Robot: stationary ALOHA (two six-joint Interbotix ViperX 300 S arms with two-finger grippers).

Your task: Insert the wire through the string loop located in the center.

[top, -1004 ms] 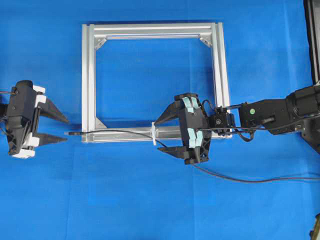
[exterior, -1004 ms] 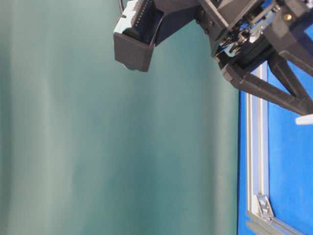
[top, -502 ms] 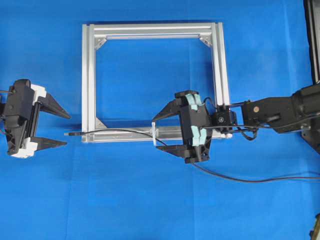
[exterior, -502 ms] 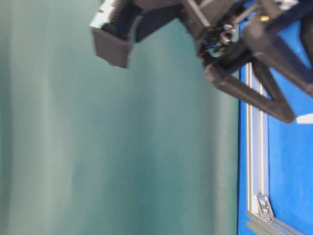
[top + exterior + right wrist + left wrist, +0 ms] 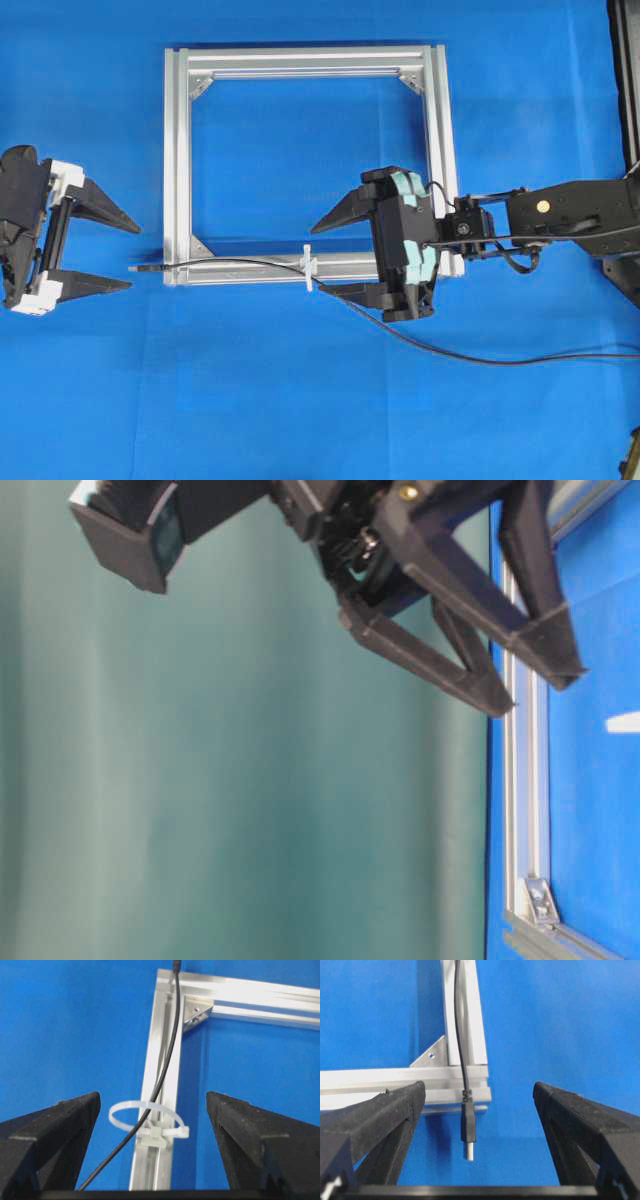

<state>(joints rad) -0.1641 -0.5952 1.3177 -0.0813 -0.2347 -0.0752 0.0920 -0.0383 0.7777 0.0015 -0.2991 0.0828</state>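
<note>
Seen from overhead: square aluminium frame (image 5: pixel 310 160) flat on blue table cover (image 5: pixel 300 400), with triangular corner brackets (image 5: pixel 200 83) inside its corners. White string loop (image 5: pixel 309 267) fixed at the middle of the frame's 6 o'clock bar. Wire (image 5: pixel 230 263) threaded through that loop, as the right wrist view shows: lying along the 6 o'clock bar, its plug tip (image 5: pixel 140 268) poking just past the frame's 7 o'clock corner, the rest trailing from the loop toward 4 o'clock across the cover and off the edge.

Left gripper (image 5: pixel 115 252) at 9 o'clock of the frame, jaws spread wide, released, holding nothing; plug tip between the two fingertips but touching neither, confirmed in the left wrist view, where the plug (image 5: pixel 468 1130) with its silvery end sits in the gap, apart from both fingers (image 5: pixel 385 1115).

Right gripper (image 5: pixel 322 258) just at 3 o'clock of the loop, jaws likewise splayed and empty, straddling bar and wire without contact; loop (image 5: pixel 147 1122) and wire (image 5: pixel 165 1060) centred between its fingers (image 5: pixel 60 1125)
</note>
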